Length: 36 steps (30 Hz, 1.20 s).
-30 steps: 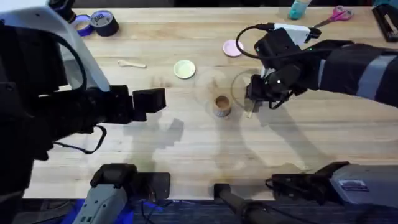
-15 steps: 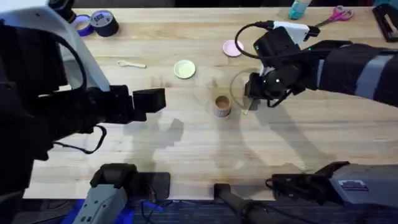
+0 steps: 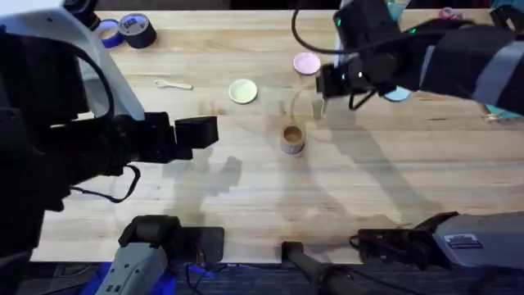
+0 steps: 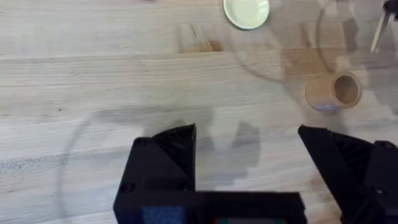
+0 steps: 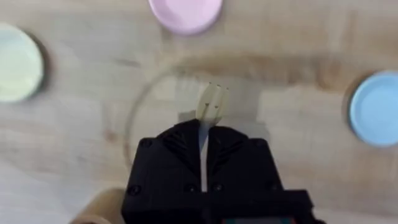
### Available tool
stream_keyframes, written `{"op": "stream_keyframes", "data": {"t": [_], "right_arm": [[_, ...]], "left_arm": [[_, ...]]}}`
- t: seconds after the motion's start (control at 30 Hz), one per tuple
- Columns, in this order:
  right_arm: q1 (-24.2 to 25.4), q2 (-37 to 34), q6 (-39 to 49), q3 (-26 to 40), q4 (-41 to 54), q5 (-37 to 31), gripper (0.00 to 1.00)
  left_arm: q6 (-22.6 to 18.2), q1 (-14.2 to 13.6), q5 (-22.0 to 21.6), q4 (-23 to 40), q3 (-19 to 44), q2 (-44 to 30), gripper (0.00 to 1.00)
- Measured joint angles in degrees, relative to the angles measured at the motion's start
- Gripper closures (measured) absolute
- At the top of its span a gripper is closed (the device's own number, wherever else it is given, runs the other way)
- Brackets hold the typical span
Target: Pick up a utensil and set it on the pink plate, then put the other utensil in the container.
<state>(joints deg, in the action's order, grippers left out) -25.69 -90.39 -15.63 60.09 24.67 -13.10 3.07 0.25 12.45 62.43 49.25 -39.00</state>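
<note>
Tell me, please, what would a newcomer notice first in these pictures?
First, the right gripper, shut on the small wooden fork, held above the table just short of the pink plate. Next, the brown container at the table's middle, and the left gripper open nearby.

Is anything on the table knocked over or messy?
No: the brown cup stands upright, its open mouth facing up. The plates lie flat, the spoon rests on the wood, and the right gripper holds the fork neatly.
</note>
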Motion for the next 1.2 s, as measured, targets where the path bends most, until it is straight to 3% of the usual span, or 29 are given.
{"op": "stream_keyframes", "data": {"t": [0.27,0.47,0.7,0.97,1.2], "right_arm": [[1.76,0.0,3.73,1.05,-10.49,-1.09,0.968],[2.38,-0.13,5.57,3.54,-10.11,-1.11,0.974],[3.47,-5.1,7.59,15.16,-4.61,-1.27,0.973],[3.91,-16.94,8.32,30.91,2.18,-1.22,0.973],[3.91,-23.84,8.4,36.75,2.78,0.28,0.972]], "left_arm": [[-0.02,0.0,0.0,0.0,0.0,0.0,0.007],[0.0,0.0,0.0,0.0,0.0,0.0,0.007],[-0.02,0.0,0.0,0.0,0.0,0.0,0.007],[-0.02,0.0,0.0,0.0,0.0,0.0,0.007],[0.0,0.0,0.0,0.0,0.0,0.0,0.008]]}}
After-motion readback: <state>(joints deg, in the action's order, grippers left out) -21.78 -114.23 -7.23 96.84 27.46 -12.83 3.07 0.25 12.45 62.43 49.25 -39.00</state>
